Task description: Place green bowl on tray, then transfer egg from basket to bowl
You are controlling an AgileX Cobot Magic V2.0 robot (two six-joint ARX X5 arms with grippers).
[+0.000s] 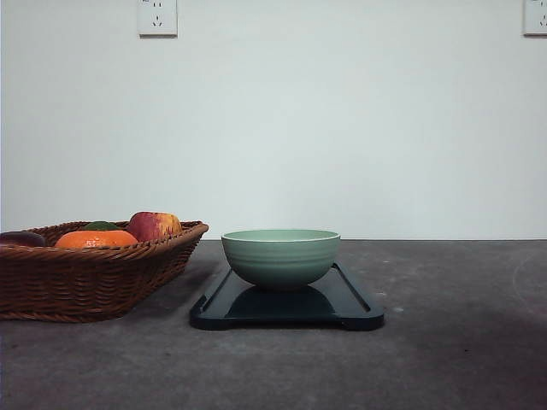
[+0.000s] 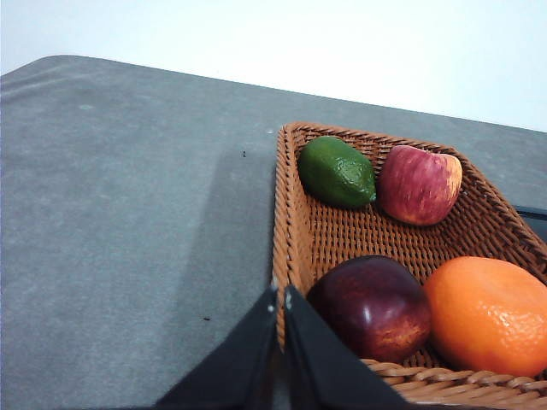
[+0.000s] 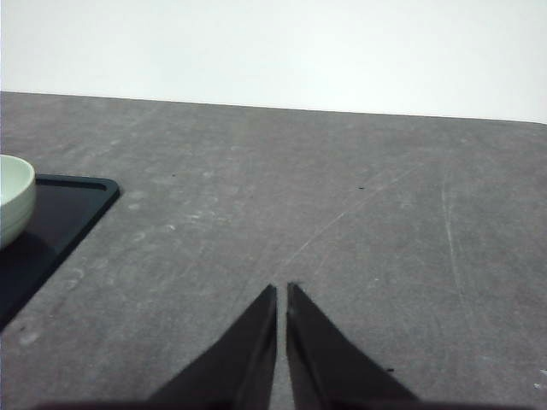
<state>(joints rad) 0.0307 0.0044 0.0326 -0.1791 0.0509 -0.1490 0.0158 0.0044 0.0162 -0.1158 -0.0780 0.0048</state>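
The green bowl stands upright on the dark tray at the table's middle; its edge and the tray's corner also show in the right wrist view. The brown wicker basket sits at the left. In it lies the egg, dark reddish-brown and rounded, seen at the basket's far left from the front. My left gripper is shut and empty, over the basket's rim just beside the egg. Over bare table to the right of the tray, my right gripper is shut and empty.
The basket also holds a green lime, a red-yellow apple and an orange fruit. Grey tabletop stretches right of the tray and left of the basket. A white wall closes the back.
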